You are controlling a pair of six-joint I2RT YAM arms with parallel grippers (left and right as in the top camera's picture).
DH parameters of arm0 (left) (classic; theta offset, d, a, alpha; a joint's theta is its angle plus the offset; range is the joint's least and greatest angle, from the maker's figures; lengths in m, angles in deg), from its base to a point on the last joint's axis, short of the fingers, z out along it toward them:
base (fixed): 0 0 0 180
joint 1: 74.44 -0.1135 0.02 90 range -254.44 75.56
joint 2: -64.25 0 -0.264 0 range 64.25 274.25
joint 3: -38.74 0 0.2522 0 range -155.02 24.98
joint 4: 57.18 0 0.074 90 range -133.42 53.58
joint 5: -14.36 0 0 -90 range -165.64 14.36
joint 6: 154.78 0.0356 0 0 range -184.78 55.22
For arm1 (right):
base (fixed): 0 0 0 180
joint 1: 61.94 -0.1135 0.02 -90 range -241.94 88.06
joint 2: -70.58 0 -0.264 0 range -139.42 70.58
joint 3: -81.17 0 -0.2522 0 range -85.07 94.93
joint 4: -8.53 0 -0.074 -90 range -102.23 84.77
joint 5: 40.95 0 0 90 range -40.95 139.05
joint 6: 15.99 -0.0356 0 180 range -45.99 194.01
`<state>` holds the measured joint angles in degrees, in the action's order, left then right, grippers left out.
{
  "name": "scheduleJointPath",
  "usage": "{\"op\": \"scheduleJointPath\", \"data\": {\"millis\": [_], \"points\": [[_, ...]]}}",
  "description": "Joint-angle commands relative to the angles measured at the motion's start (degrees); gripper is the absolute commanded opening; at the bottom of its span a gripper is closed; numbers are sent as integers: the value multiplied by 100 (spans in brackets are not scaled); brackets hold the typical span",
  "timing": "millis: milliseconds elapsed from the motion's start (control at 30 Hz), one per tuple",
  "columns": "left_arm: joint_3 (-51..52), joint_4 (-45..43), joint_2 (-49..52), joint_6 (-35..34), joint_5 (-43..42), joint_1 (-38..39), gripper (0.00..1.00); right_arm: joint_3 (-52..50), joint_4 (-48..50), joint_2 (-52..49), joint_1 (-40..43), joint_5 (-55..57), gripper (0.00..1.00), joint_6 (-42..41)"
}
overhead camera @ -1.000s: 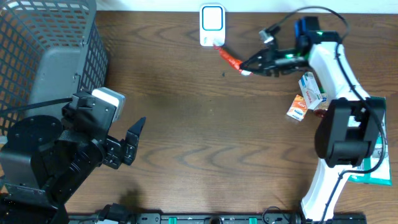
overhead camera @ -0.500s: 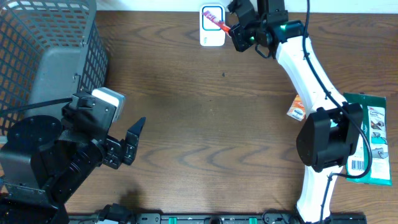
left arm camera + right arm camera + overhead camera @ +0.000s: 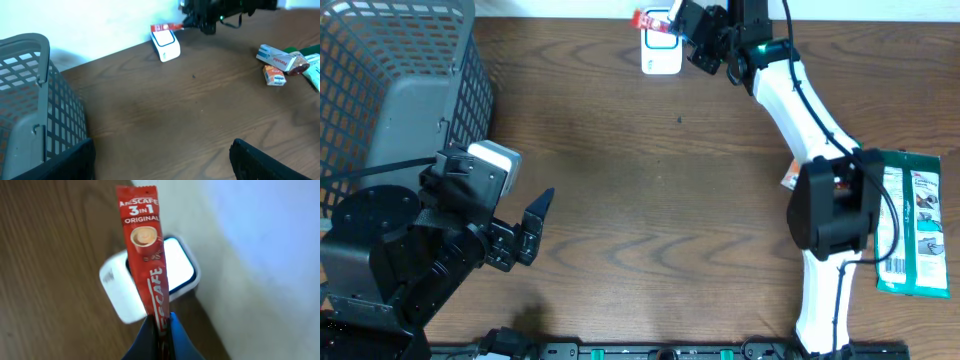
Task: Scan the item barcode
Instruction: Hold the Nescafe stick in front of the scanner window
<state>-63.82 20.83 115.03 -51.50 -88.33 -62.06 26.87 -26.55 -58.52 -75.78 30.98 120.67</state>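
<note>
**Clerk:** Item one, right arm (image 3: 807, 110). Pose?

**Checker:** White links reach from the near right of the tabletop (image 3: 650, 210) to its far edge. The wrist is turned leftward.

**Clerk:** Right hand (image 3: 160, 330): state and contents?

**Checker:** Clenched. The fingertips pinch one end of a coffee sachet (image 3: 145, 245), a long red stick that stands straight out from the grip.

**Clerk:** Legible print?

**Checker:** "NESCAFÉ 3 IN 1 ORIGINAL" at the free end, with a picture of a filled cup below it. Part of the brand name runs again in white along the length.

**Clerk:** Location of the sachet?

**Checker:** Over the barcode scanner (image 3: 662, 58), a white unit with a blue-rimmed window at the far edge of the tabletop. In the right wrist view the stick crosses that window. From overhead its free end juts past the scanner's left top corner. Whether the two touch cannot be told.

**Clerk:** Item two, left arm (image 3: 390, 260)?

**Checker:** Black, held high above the near left corner, beside a grey mesh basket (image 3: 410, 60).

**Clerk:** Left hand (image 3: 163, 145)?

**Checker:** Released. The fingers are spread wide, with bare wood between them and nothing held.

**Clerk:** Sundries?

**Checker:** One green packet (image 3: 910, 240) lies flat at the right edge. A white-and-red carton (image 3: 276, 56) and a small orange box (image 3: 274, 76) lie close together nearby. Their print is too small to read.
</note>
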Motion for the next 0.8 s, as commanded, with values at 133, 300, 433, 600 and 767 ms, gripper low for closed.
{"op": "scheduleJointPath", "data": {"millis": [133, 300, 433, 600, 767], "points": [[-31, 2, -4, -31, 33, -9, 86, 81, 385, -638, 192, -245, 1, 146], [-31, 2, -4, -31, 33, -9, 86, 81, 767, -702, 321, -262, 1, 146], [-31, 0, -4, -31, 33, -9, 86, 81, 955, -702, 367, -439, 1, 146], [-33, 2, -4, -31, 33, -9, 86, 81, 1062, -702, 369, -492, 1, 144], [-31, 2, -4, -31, 33, -9, 86, 81, 1213, -811, 367, -494, 1, 140]]}}
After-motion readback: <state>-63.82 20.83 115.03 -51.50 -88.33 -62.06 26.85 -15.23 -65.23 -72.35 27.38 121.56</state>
